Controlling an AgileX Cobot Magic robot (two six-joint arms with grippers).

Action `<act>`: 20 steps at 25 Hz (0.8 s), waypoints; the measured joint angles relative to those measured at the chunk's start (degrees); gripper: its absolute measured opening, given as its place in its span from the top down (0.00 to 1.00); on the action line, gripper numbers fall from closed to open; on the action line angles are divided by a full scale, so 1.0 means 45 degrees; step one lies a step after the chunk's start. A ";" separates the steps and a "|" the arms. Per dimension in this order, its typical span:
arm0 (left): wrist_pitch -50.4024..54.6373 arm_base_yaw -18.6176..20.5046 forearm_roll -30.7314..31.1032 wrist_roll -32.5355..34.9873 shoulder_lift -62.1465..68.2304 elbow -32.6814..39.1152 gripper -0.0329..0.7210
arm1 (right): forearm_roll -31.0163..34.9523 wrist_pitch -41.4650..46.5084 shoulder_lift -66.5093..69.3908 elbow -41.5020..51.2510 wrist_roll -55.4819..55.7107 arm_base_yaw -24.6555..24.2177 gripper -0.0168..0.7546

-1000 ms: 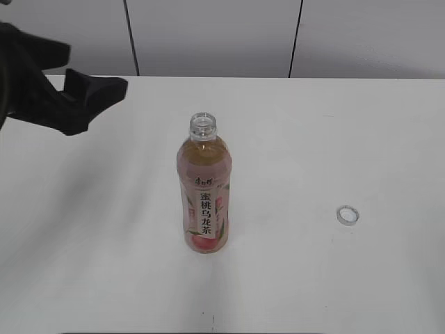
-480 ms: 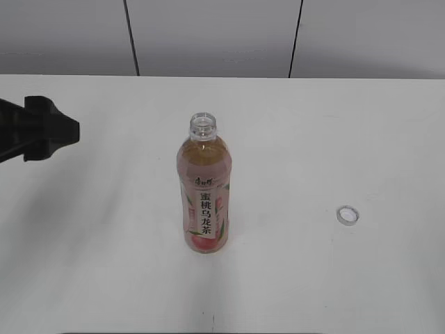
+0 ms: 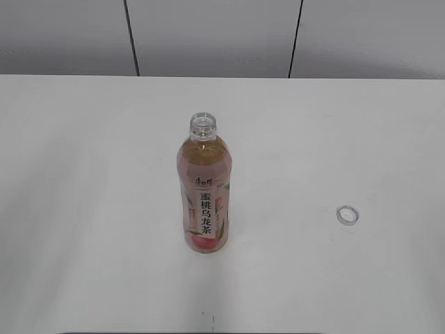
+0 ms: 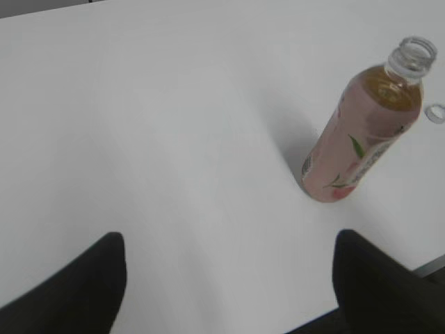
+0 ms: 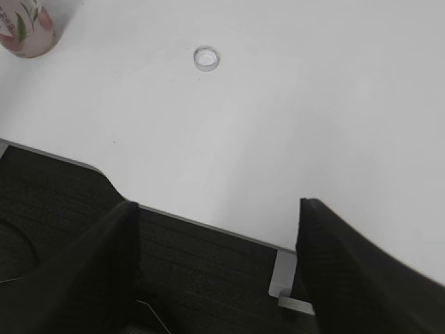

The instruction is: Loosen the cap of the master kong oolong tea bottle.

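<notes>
While the white table [image 3: 90, 209] stretches wide in front of me, I count just two things on it: one bottle and one cap. Nearest the front edge stands the master kong oolong tea bottle [image 3: 204, 191], a little left of the table's middle, upright, its long axis vertical and its open, capless mouth pointing straight up. The white strip of black characters on its pink label faces the exterior camera. Off to its right, well apart from it and at about the level of its base, lies the cap [image 3: 348, 215], flat on the table with its hollow side up, so it looks like a small ring.

Half a second ago a black arm reached in from the left edge of the exterior view; that view now holds no arm at all. Bottle and cap sit where they were.

From the left wrist, the left end effector [image 4: 229, 278] hangs back over the table with its fingers spread wide and nothing between them, the bottle beyond it up to the right. The right end effector [image 5: 215, 257] is likewise spread wide and empty, held near the table's front edge, with the cap lying farther out on the table beyond it.
</notes>
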 joint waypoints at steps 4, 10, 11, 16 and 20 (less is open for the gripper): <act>0.2103 0.0000 -0.0643 0.1566 -0.2181 0.0000 0.24 | 0.0014 0.0000 0.0000 0.0071 0.0000 0.0000 0.29; 0.4257 -0.0015 -0.1261 0.3273 -0.3906 0.0000 0.24 | 0.0040 -0.0704 0.0000 0.0275 0.0000 0.0000 0.29; 0.4482 -0.0015 -0.1392 0.3303 -0.3974 0.0043 0.24 | 0.0092 -0.0957 0.0000 0.0348 0.0000 0.0000 0.29; 0.4876 -0.0015 -0.1838 0.3399 -0.3992 0.0399 0.24 | 0.0207 -0.1470 0.0000 0.0639 0.0000 0.0000 0.29; 0.3732 -0.0015 -0.1838 0.3482 -0.3992 0.0677 0.24 | 0.0207 -0.1529 0.0000 0.0630 0.0000 0.0000 0.29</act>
